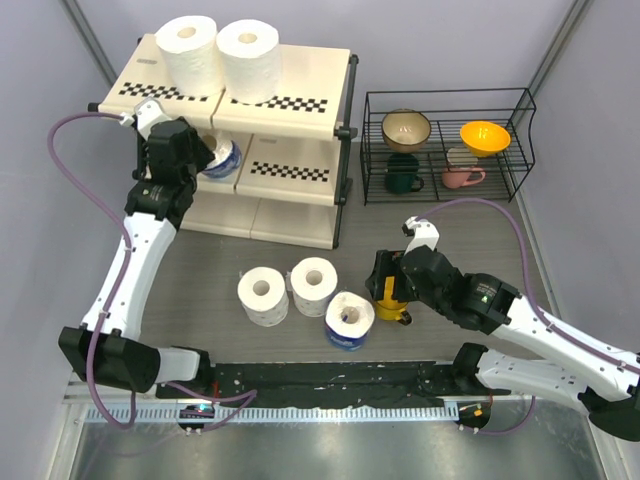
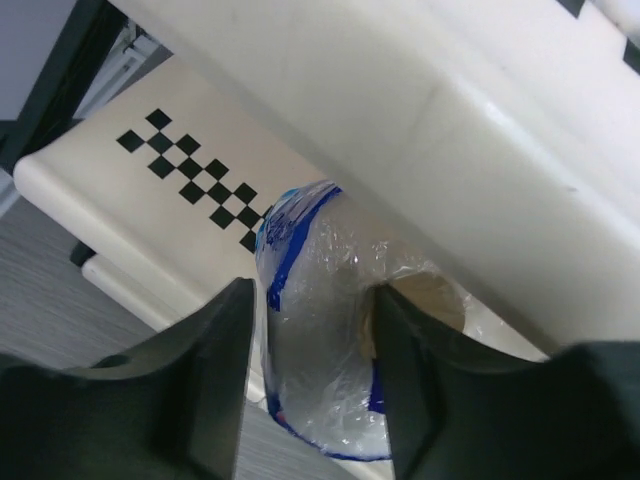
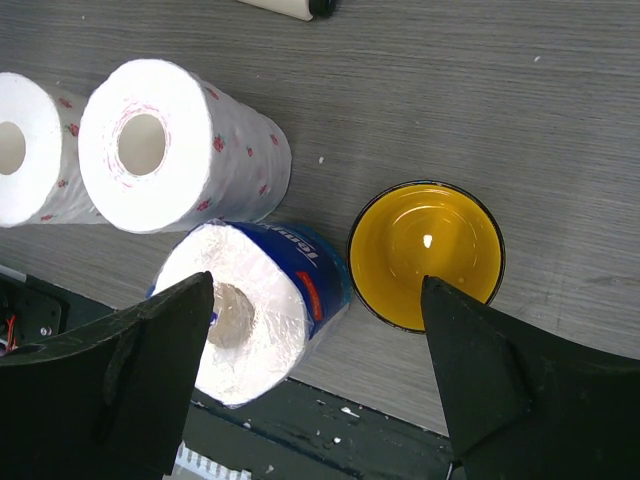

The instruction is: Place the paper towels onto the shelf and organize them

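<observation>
Two bare white paper towels (image 1: 187, 50) (image 1: 249, 58) stand on top of the shelf (image 1: 300, 110). My left gripper (image 1: 205, 150) reaches into the middle tier. Its jaws (image 2: 313, 290) straddle the wall of a blue-wrapped roll (image 2: 315, 340), one finger in the core and the other a sliver off the wrapper. That roll (image 1: 222, 158) seems to rest on the tier. On the table lie two bare rolls (image 1: 263, 296) (image 1: 313, 285) and a blue-wrapped one (image 1: 349, 320). My right gripper (image 3: 315, 283) hangs wide open above a yellow cup, holding nothing.
A yellow cup (image 3: 425, 250) stands on the table right of the wrapped roll, under my right gripper (image 1: 385, 285). A black wire rack (image 1: 448, 145) with bowls and mugs stands at the back right. The shelf's checkered strip (image 2: 190, 175) runs just left of my left fingers.
</observation>
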